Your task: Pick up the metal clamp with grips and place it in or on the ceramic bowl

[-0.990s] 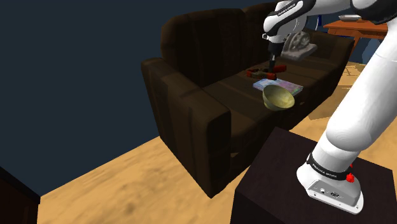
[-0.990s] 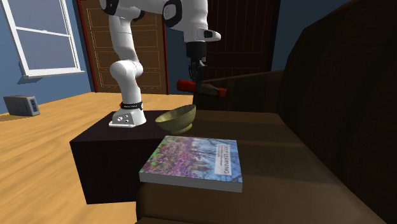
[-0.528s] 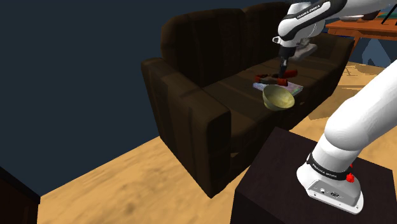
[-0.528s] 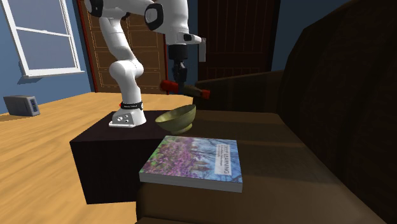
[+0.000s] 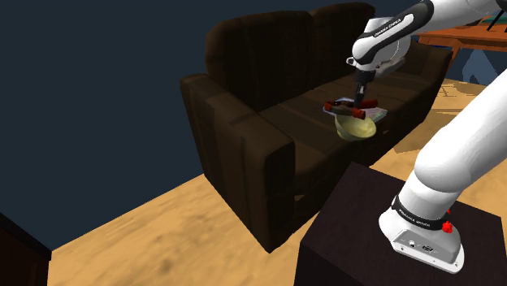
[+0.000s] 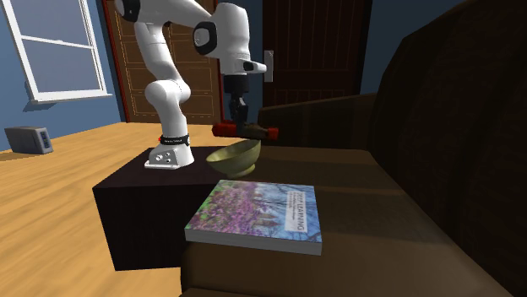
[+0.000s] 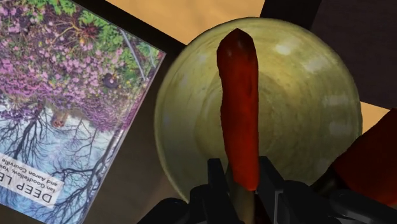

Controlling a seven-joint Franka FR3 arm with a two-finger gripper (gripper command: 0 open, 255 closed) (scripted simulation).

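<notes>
My fingers (image 7: pixel 215 181) are closed on the clamp (image 7: pixel 238 95), pinching it from both sides near one end. Its grip is a smooth, rounded, deep red sleeve that tapers to a blunt tip and runs straight away from my fingertips. A second red grip (image 7: pixel 372 159) shows beside it, at about four o'clock from the first. In the second exterior view the clamp (image 6: pixel 247 130) lies nearly level, a dark bar with red ends, just above the bowl's rim.

The bowl (image 7: pixel 305 95) sits directly under the clamp. It is round and deep, with a glossy olive-yellow glaze that carries pale highlights. In the shoulder view the bowl (image 5: pixel 356 127) rests on the seat of a dark brown sofa (image 5: pixel 260 154) with blocky, squared arms and cushions.

Just beside the bowl lies a flat book (image 7: pixel 70 102), its cover printed with purple blossoms, bare branches and water. In the second exterior view the book (image 6: pixel 258 215) is at about six o'clock from the bowl (image 6: pixel 235 159). The dark, box-shaped stand (image 6: pixel 135 211) sits at about eight o'clock, on a pale wooden floor (image 6: pixel 51 194).
</notes>
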